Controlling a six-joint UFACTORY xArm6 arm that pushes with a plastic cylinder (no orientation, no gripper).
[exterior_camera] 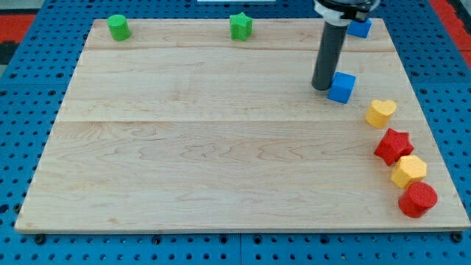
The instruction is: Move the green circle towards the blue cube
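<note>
Nearest lies the red circle (418, 199). Far off at the view's top left sits the green circle (118, 27), while my tip (321, 87) (a bare rod, no claw) touches the blue cube (341, 87); another blue block (360, 28) is partly hidden.

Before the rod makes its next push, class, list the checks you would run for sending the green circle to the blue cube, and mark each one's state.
1. Green circle in view, at the board's top left corner: ok.
2. Blue cube in view: ok.
3. My tip beside the green circle: not ok; it sits against the blue cube's left side.
4. Green star off the direct path: cannot tell.
5. Second blue block fully visible: not ok, partly hidden.
</note>
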